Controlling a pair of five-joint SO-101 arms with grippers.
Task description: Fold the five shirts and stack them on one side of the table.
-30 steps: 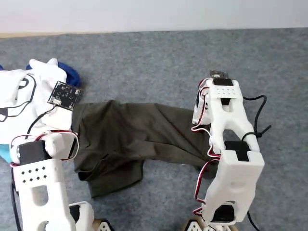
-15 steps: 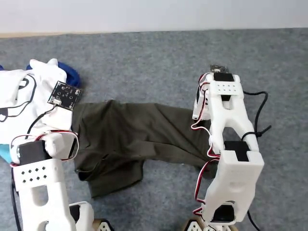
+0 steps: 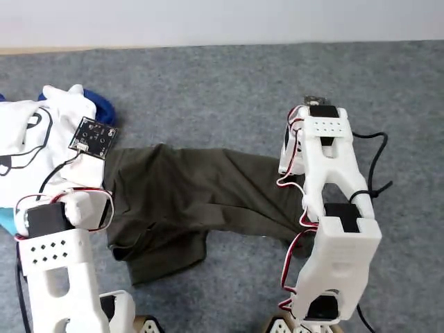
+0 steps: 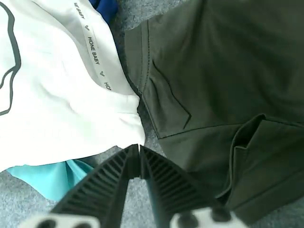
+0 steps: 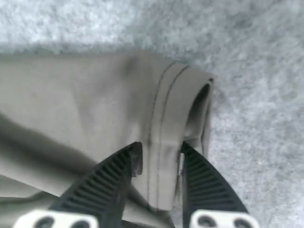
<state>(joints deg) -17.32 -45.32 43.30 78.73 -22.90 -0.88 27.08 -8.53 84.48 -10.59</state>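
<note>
Got left arm [image 3: 59, 257] stretched forward, wrist pitched down, left pincer [image 4: 138, 151] with both jaws pressed together tip to tip. Got right arm [image 3: 333, 208] stretched forward alongside, wrist pointing straight down, right pincer [image 5: 158, 159] part open at shirt cuff [image 5: 166, 109], one jaw either side of the fold.

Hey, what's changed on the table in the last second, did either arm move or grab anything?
The right arm edged slightly rightward in the high view, with the right gripper part open at the olive shirt at its sleeve hem. Nothing visibly taken or let go. The left gripper, shut beside the white shirt, and both shirts stayed put.
</note>
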